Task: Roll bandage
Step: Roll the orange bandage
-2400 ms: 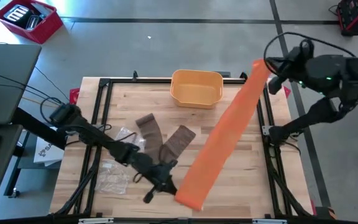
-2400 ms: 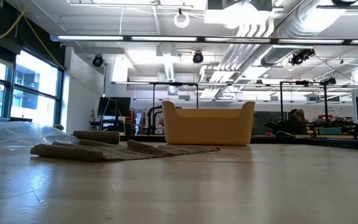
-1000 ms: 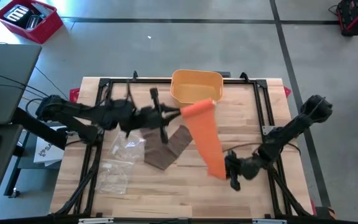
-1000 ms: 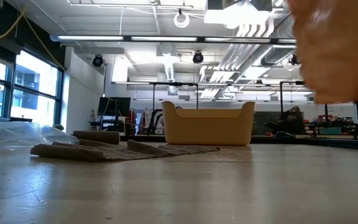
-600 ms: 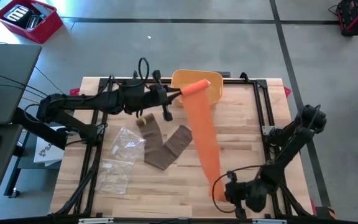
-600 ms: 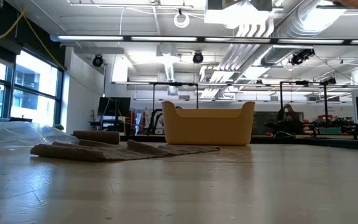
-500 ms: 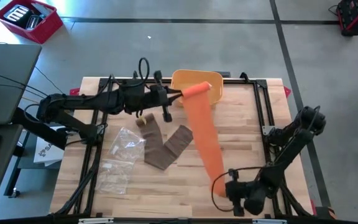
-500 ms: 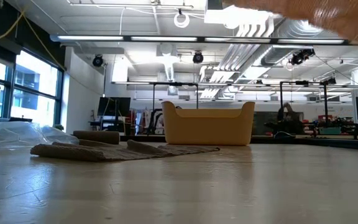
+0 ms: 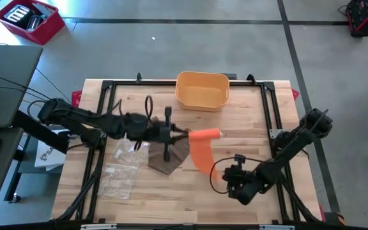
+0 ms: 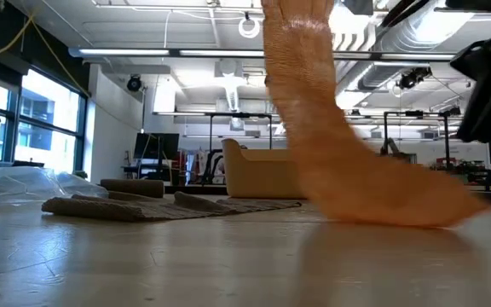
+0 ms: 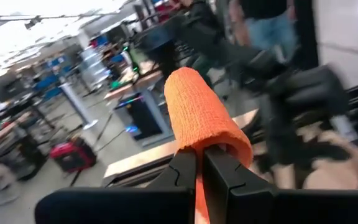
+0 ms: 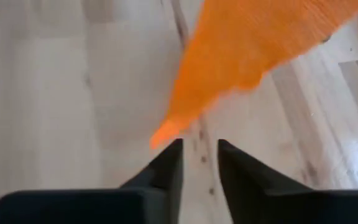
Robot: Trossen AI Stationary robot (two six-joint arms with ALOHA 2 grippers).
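An orange bandage [image 9: 203,148] hangs in a slack strip over the table's middle. Its upper end is curled into a loop [image 11: 204,118] at my left gripper [image 9: 183,133], which is shut on it. The strip's lower end [image 10: 416,209] lies on the wood. My right gripper [image 9: 225,179] hovers over the table near that end and slants down. Its fingers are open [image 12: 199,149], with nothing between them. The strip's ragged tip [image 12: 165,132] lies just ahead of them; whether it touches a finger I cannot tell. My left gripper pinches the bandage near its upper end [image 11: 197,177] between its two fingers. The fingers point level, coming from the table's left. The end curls over the fingertips in a loop. The strip hangs slack below, with its lower end [image 9: 213,171] on the table.
A yellow bin [image 9: 202,89] stands at the far middle of the table. Flat brown bandages [image 9: 170,153] lie under and beside my left gripper. Clear plastic bags [image 9: 121,167] lie near the table's left side. Bare wood stretches along the near edge and to the right.
My left gripper has risen over the table's middle with the bandage's upper end. My right gripper has come down from high at the table's far right and let go of the lower end. The strip, stretched long before, now hangs short and slack, its end on the wood.
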